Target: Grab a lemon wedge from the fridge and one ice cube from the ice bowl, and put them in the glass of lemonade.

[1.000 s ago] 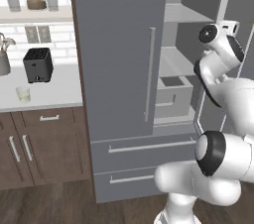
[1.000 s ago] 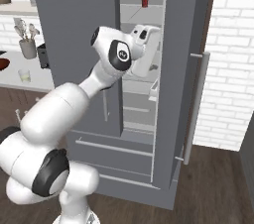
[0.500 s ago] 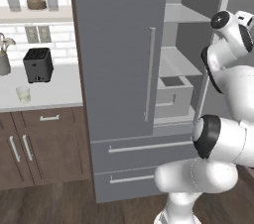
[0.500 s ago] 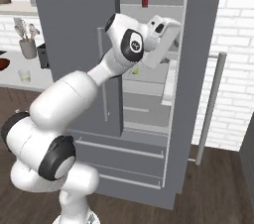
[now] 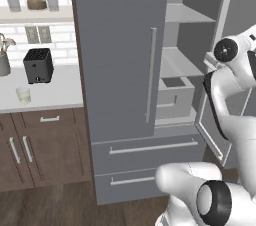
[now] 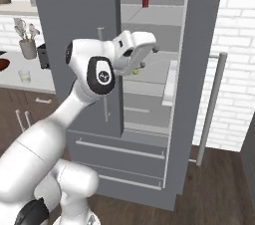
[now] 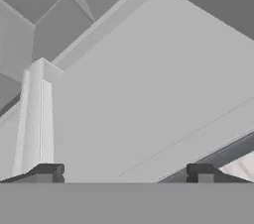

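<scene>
The fridge (image 6: 79,15) stands with its right door swung open, shelves bare-faced. On the surface (image 5: 55,92) near its front edge sits the glass of lemonade (image 5: 23,94). Inside the fridge, the lemon wedge (image 6: 135,71) lies on a middle shelf beside the jaws, which gape wide and hold nothing.

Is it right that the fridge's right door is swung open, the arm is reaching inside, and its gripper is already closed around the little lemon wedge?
Not quite. The fridge is open and the arm is reaching in, but the gripper is open and empty, as the hand view shows. In the right base view the lemon wedge lies on a shelf beside the hand.
</scene>
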Robot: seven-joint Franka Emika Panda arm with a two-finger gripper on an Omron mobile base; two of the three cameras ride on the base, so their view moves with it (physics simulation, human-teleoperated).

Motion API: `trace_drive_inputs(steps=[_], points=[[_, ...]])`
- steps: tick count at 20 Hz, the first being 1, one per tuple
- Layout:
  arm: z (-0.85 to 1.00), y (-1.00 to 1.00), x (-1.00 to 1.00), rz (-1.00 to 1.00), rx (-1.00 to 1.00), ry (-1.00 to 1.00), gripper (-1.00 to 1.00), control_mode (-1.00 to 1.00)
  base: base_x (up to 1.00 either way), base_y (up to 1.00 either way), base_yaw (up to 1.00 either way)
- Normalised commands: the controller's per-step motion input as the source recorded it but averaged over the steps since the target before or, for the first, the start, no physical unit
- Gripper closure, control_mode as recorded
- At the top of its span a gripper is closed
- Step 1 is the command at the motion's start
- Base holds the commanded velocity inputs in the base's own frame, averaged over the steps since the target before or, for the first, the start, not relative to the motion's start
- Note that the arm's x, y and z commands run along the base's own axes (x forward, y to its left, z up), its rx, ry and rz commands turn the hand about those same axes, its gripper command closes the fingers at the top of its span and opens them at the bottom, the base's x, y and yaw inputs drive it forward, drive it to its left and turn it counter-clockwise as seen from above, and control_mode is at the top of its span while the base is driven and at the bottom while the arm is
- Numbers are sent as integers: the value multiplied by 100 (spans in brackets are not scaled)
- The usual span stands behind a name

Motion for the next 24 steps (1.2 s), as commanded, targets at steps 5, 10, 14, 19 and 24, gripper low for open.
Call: trace_drive_inputs(steps=[5,10,14,19,24], points=[[0,92,-88,0,35,-11,-100,-100,0,0,0],[0,100,-75,1,44,-1,-100,-100,0,0,0],[0,100,-73,13,52,0,-100,-100,0,0,0],[-8,100,-33,23,55,3,-100,-100,0,0,0],[0,64,6,27,45,7,-100,-100,0,0,0]])
